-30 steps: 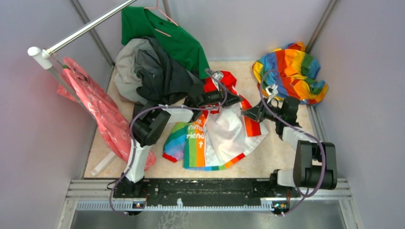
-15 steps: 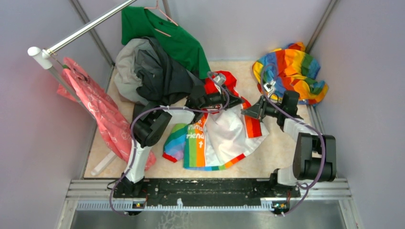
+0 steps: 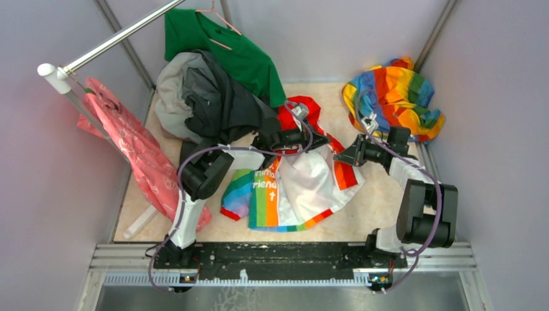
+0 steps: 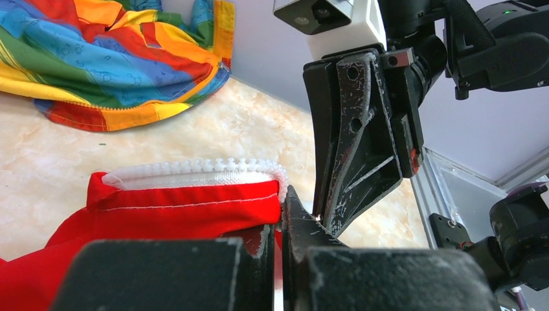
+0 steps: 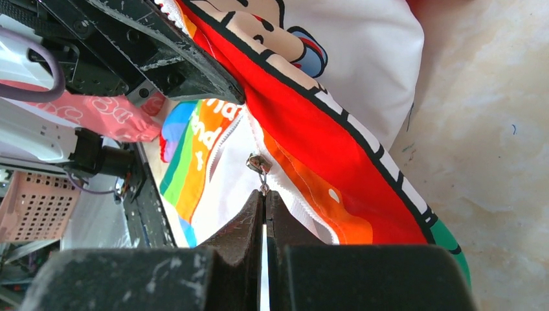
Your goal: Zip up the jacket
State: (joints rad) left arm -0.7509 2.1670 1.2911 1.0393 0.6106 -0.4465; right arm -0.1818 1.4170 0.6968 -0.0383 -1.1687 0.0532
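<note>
Jacket (image 3: 304, 184) lies crumpled on table (image 3: 379, 201), white panel and rainbow stripes up, red hood at its far end. Front not zipped; the panels lie spread apart.

Left gripper (image 3: 318, 138) is at jacket's far edge, jaws together, clamped on the red edge right under the white teeth (image 4: 194, 170). That edge is lifted off the table. In the left wrist view the teeth run along the top of the red fold and end just at the fingers (image 4: 301, 227).

Right gripper (image 3: 338, 155) is at jacket's right side, just beside the left gripper, tips nearly meeting. Its jaws are together, pinching the end of the pull (image 5: 263, 183). Slider (image 5: 257, 162) sits on the zipper strip just above its fingertips, white teeth running off both ways from it.

Rainbow cloth (image 3: 395, 97) is behind-right of jacket, well apart. Grey pile (image 3: 201, 97) is behind-left of jacket, near the hood; can't tell if touching. Green shirt (image 3: 226, 45) is farther behind-left of jacket. Pink cloth (image 3: 129, 149) is left of jacket, hanging by the rail (image 3: 116, 39).
</note>
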